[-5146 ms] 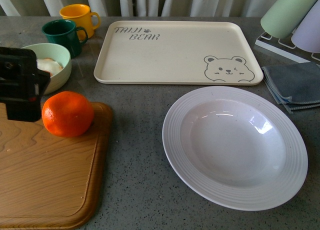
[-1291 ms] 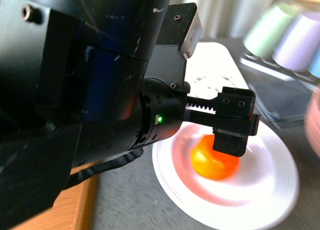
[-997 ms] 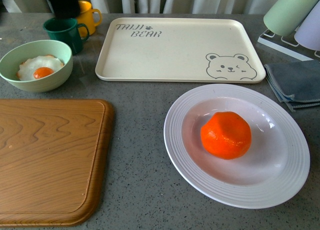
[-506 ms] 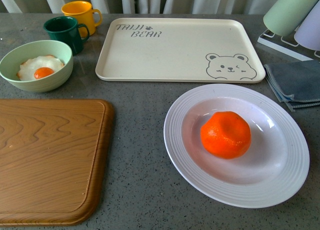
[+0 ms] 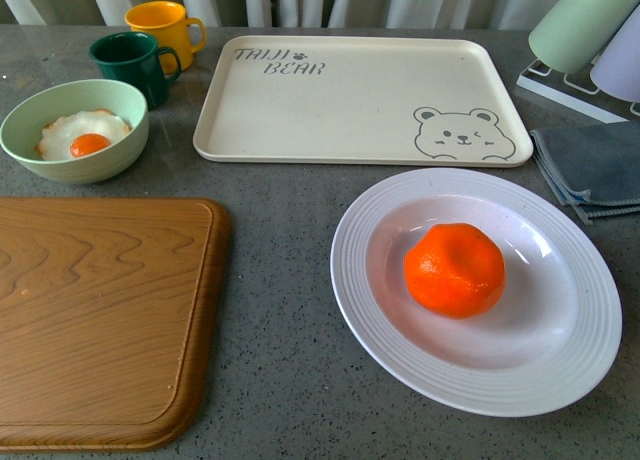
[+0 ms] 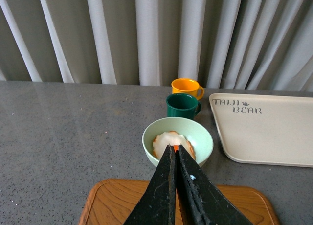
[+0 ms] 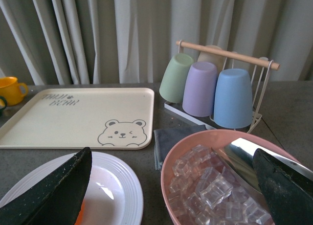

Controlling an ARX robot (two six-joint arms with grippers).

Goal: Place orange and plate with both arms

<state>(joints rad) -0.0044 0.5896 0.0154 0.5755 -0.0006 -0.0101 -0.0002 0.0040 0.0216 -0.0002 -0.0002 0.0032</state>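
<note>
Orange in plate, just below wide-open right gripper, left gripper closed, well apart

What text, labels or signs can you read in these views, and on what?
"TAIJI", followed by a small paw-print sign: printed on the cream rectangular plastic tray, at its far left corner in the front view.
"BEAR": just below that, on the same tray.
Winking bear face drawing: a picture without words, at the tray's near right corner.
No other readable text shows in any view.
</note>
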